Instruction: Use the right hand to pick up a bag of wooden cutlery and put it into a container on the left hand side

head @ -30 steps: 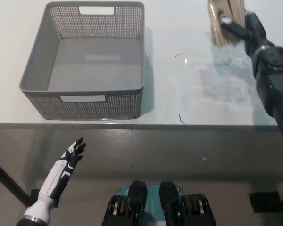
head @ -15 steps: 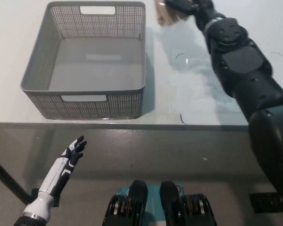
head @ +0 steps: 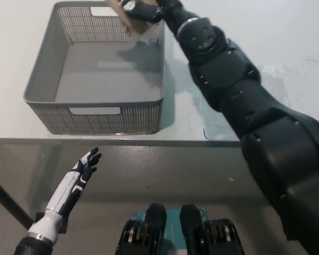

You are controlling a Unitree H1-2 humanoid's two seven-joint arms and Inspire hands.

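My black right hand (head: 149,9) is shut on a clear bag of wooden cutlery (head: 133,22) and holds it over the far right corner of the grey perforated basket (head: 48,90). The bag hangs tilted above the basket's rim, partly hidden by the hand. The basket's floor shows nothing lying in it. My black right arm (head: 239,101) stretches diagonally across the table from the lower right. My white left hand (head: 82,170) rests open below the table's front edge at the lower left.
The basket stands on the left half of a pale table (head: 287,48). The table's front edge (head: 202,141) runs across the middle of the picture, with dark floor below it.
My right hand has carried the bag leftwards from the table's far right to above the basket's far right corner. The left hand has stayed nearly still.
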